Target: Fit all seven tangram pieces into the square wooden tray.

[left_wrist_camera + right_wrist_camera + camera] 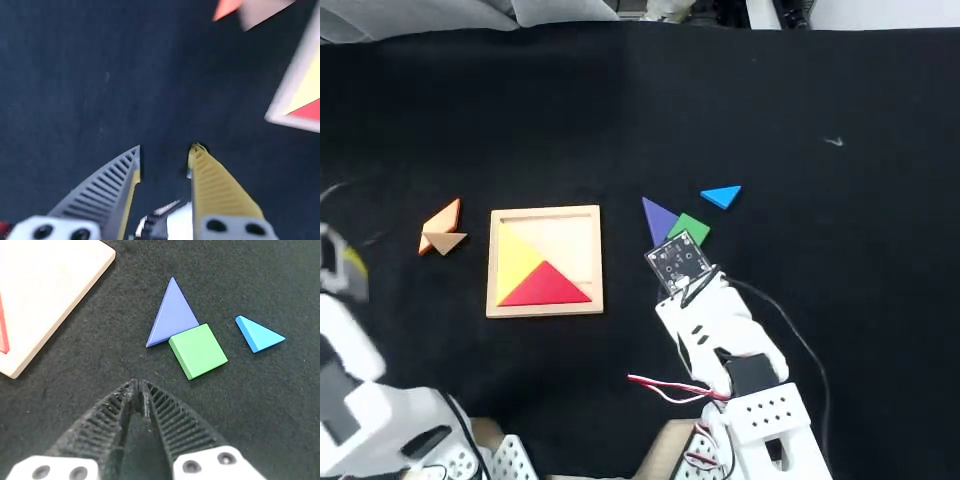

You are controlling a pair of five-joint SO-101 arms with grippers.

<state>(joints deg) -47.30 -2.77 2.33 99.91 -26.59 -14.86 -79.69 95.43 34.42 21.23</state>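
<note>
**Obscured.** In the high view the right arm (725, 335) carries a circuit board (678, 260) that covers the end effector beneath it and the near corner of the green square (695, 226). The left arm (360, 410) is cut off at the lower corner and blurred, and its tip is hard to make out there. In the left wrist view the orange piece (227, 7) and tan piece (262, 11) are smeared and clipped by the frame edge. The tray (292, 82) is cut to one corner.

**Surface.** The tabletop (820, 100) is covered in black cloth. Pale fabric and clutter lie along its far edge.

**Right end effector** (137, 386). It is closed, holds nothing and sits over bare cloth. The green square lies just beyond its tips and touches the purple triangle (174, 315) farther on. The blue triangle (257, 334) lies near the square but apart from it. The tray sits off to the side, apart.

**Left end effector** (167, 150). It is open, holds nothing and sits over bare cloth. The tray corner and the orange and tan pieces lie well beyond it.

**Tray contents.** The yellow triangle (515, 258) and red triangle (548, 287) lie edge to edge inside. The orange and tan pieces touch each other just beside the tray, on the side away from the right arm.
</note>
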